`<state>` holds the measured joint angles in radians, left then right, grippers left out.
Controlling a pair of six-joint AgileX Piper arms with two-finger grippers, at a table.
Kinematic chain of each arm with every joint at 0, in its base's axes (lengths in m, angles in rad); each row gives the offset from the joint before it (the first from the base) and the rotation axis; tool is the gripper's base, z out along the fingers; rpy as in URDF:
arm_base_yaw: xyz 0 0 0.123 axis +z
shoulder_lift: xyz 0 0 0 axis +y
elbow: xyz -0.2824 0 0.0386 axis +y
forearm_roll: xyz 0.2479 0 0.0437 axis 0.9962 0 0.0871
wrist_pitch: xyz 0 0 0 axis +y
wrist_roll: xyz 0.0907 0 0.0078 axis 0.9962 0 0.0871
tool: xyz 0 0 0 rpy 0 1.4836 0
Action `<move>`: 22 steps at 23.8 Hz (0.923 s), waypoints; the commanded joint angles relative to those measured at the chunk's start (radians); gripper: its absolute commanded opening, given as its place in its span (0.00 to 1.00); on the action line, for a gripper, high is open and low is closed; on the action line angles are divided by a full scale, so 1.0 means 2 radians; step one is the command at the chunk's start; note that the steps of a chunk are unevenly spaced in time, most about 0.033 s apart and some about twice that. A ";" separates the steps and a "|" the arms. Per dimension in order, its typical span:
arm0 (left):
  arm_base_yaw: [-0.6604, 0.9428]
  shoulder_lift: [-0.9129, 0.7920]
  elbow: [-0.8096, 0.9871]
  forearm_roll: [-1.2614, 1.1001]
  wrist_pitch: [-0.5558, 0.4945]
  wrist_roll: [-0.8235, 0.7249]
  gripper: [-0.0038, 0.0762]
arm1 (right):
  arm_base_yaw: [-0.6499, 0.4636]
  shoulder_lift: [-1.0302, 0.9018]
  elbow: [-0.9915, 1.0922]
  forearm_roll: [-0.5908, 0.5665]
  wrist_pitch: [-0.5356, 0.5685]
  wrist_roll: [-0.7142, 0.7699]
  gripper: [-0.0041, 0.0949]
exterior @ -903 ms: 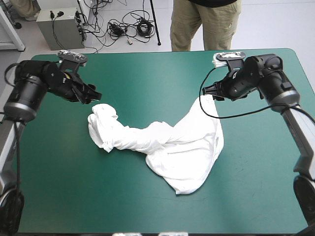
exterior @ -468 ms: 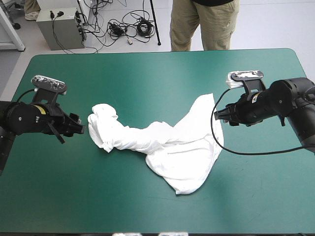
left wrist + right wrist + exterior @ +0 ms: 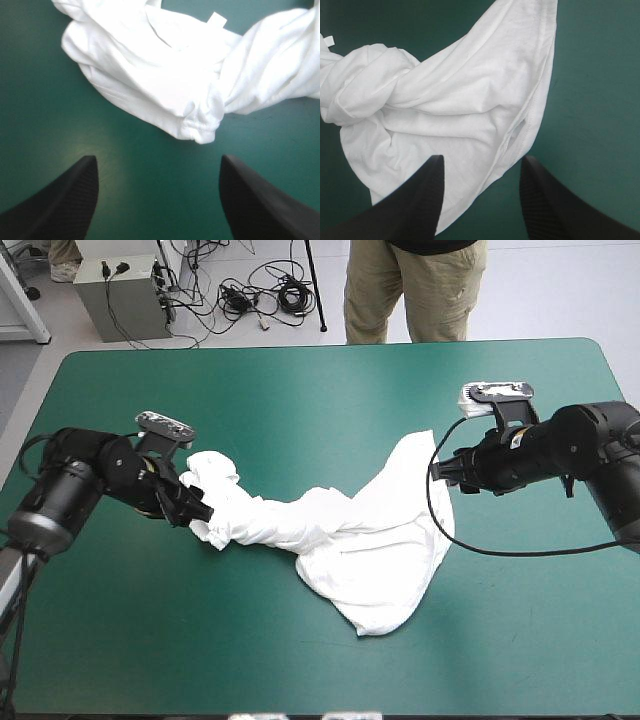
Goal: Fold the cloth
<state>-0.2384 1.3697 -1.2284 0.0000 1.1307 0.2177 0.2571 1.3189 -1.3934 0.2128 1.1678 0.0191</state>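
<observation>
The white T-shirt [image 3: 380,540] lies twisted across the middle of the table. A bunched end sits at the left, a rope-like twist in the middle, and a wider spread part at the right. My left gripper [image 3: 200,508] is well above the bunched end, open. In the left wrist view the T-shirt [image 3: 165,75] lies just ahead of the left gripper [image 3: 157,159], with bare cover between the fingers. My right gripper [image 3: 438,468] is open at the shirt's far right edge. In the right wrist view the right gripper [image 3: 482,158] straddles a hemmed edge of the T-shirt [image 3: 455,100].
The teal-green cover [image 3: 300,390] shows on every side of the shirt, with wide stretches toward the far edge and the near edge [image 3: 200,660].
My left arm has swung in from the table's left side to the shirt's bunched end. The right gripper has edged slightly toward the shirt. The shirt has not moved.
</observation>
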 commanded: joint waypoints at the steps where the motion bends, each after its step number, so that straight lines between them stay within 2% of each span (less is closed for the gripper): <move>1: -0.011 0.025 -0.012 -0.004 -0.015 -0.003 0.66 | -0.002 -0.016 -0.013 0.007 -0.020 -0.005 0.49; 13: -0.045 0.128 -0.009 -0.013 -0.030 -0.004 0.63 | -0.002 -0.016 -0.013 0.002 -0.020 -0.006 0.49; 18: -0.045 0.158 0.018 -0.016 -0.055 -0.004 0.63 | -0.002 -0.016 -0.013 0.002 -0.020 -0.006 0.48; 20: -0.045 0.178 0.019 -0.021 -0.049 0.002 0.56 | -0.002 -0.016 -0.013 0.002 -0.017 -0.006 0.48; 22: -0.045 0.187 0.022 -0.026 -0.042 0.014 0.39 | -0.002 -0.016 -0.013 0.003 -0.001 -0.010 0.48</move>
<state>-0.3264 1.7416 -1.1814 -0.0076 1.0380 0.2280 0.2571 1.3189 -1.3934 0.2101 1.1722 0.0146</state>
